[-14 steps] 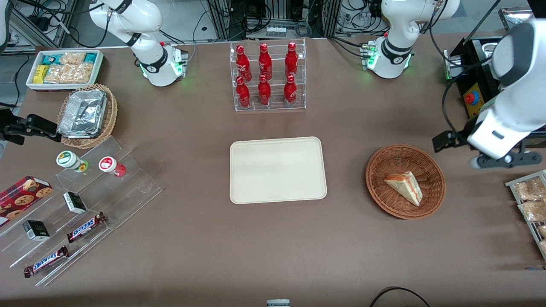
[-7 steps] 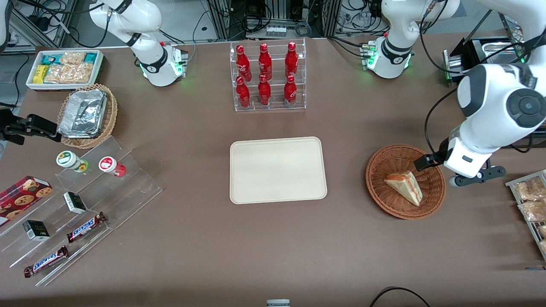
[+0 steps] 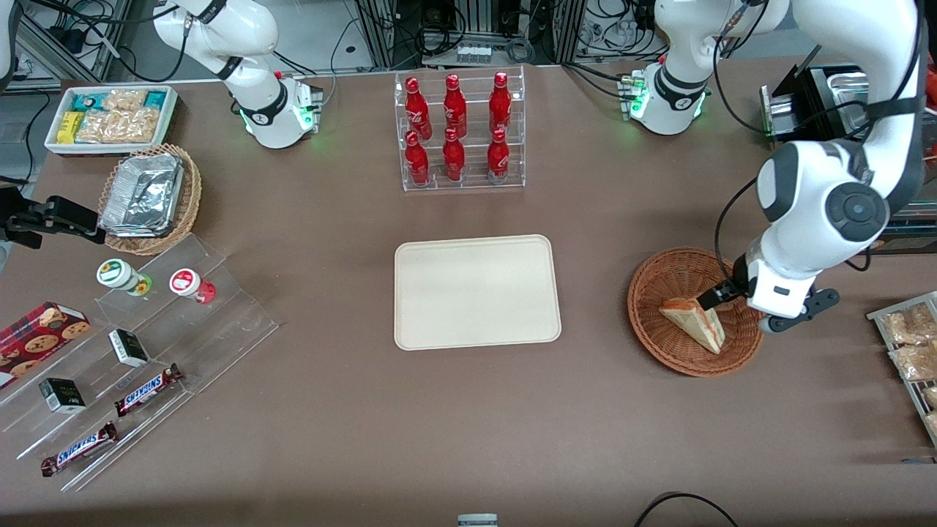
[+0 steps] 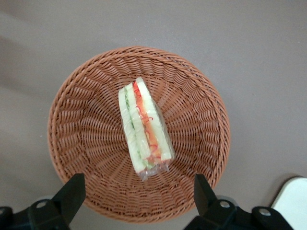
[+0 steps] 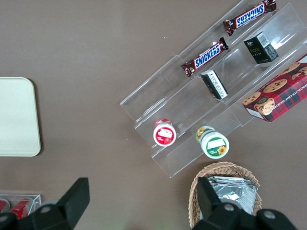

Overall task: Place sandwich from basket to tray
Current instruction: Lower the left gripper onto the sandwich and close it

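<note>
Since a second ago we have lowered our jaws (image 4: 136, 201) over the basket (image 4: 76, 143), spread wide above the sandwich (image 4: 143, 125), whose long axis runs roughly parallel to their inner faces, tray (image 3: 477, 291) bare

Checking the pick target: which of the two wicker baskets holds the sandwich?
The reddish-brown basket under the open pincer holds the sandwich; the tan basket holds foil trays.

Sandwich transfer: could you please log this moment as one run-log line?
phase: approach | tool: open, above basket | sandwich: lying in basket, not gripped | tray: no sandwich on it
</note>
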`<move>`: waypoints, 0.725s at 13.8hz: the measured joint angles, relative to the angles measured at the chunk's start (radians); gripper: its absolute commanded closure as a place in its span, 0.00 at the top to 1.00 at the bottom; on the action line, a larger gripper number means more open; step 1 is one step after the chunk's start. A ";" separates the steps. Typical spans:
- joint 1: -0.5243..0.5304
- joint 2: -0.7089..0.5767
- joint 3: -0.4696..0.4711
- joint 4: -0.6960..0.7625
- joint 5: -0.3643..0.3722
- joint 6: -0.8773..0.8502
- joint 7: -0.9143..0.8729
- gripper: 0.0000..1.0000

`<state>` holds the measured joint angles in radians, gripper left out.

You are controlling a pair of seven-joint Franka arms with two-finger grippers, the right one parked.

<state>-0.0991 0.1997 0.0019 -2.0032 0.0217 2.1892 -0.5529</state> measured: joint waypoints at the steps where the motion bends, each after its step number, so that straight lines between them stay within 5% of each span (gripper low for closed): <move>1: 0.002 0.007 0.001 -0.021 0.000 0.038 -0.008 1.00; 10: 0.023 0.046 -0.003 -0.129 -0.017 0.249 -0.081 1.00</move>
<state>-0.0762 0.2453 -0.0006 -2.1318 0.0044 2.4383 -0.6336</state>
